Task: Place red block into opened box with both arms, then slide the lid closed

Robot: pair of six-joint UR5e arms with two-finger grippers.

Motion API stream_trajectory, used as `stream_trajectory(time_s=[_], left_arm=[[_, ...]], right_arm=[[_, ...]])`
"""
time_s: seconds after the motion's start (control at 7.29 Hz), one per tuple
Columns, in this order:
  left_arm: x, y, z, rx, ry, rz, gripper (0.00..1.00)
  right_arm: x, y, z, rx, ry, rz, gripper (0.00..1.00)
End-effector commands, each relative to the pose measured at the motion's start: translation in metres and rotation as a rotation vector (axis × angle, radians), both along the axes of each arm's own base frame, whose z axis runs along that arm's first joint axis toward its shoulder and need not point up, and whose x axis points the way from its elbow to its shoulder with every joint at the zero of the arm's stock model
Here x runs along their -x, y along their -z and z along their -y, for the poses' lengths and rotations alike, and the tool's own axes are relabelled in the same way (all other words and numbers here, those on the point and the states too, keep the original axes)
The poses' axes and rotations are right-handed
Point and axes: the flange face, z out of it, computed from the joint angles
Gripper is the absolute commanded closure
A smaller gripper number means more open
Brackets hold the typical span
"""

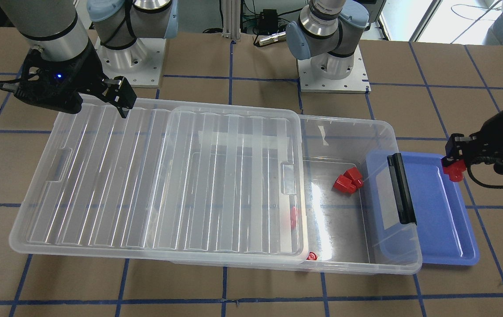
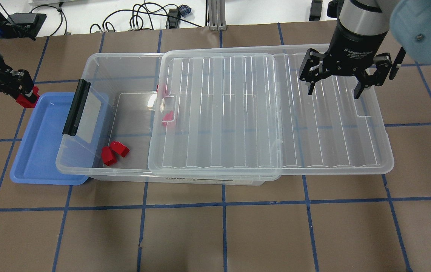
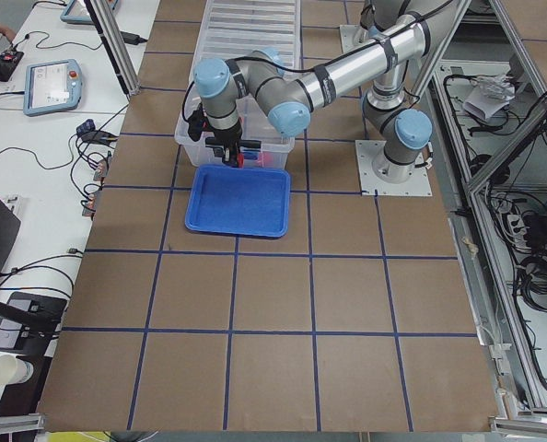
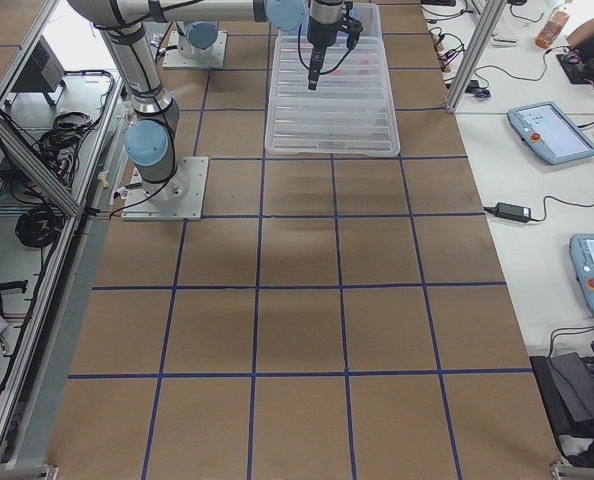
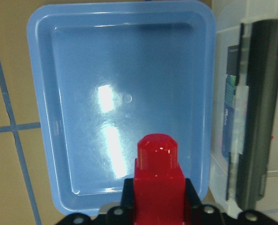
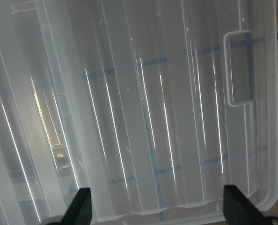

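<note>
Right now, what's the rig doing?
The left gripper is shut on a red block at the edge of the blue tray, not yet over the box. The right gripper hangs open above the far end of the lid. The lid sits slid partway off, so the box's latch end is uncovered. A pair of loose blocks already lies in that open part.
</note>
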Motion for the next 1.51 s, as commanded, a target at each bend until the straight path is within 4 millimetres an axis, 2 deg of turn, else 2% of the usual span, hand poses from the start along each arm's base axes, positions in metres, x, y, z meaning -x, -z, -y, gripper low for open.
stream_trajectory(time_s=[0.0,0.14,0.27,0.41,0.69,0.96,1.37], left_arm=[[0.105,0.001,-0.007,-0.021,-0.041,0.023,0.84],[0.133,0.021,-0.008,0.000,-0.056,0.032,0.84],[0.145,0.050,-0.006,0.018,-0.114,0.043,0.84],[0.145,0.075,-0.002,0.084,-0.109,0.046,0.84],[0.181,0.097,-0.001,0.111,-0.138,0.048,0.84],[0.181,0.106,0.001,0.119,-0.103,0.049,0.84],[0.177,0.143,0.002,0.071,-0.084,0.044,0.84]], right_arm=[[0.000,0.002,0.000,-0.003,0.000,0.000,0.00],[0.000,0.002,0.000,-0.003,0.000,0.000,0.00],[0.001,0.002,0.000,-0.003,0.000,0.000,0.00],[0.002,0.002,0.001,-0.004,0.003,0.000,0.00],[0.002,0.003,0.001,-0.006,0.003,0.000,0.00],[0.002,0.003,0.001,-0.006,0.003,0.000,0.00],[0.003,0.004,0.001,-0.007,0.005,0.000,0.00]])
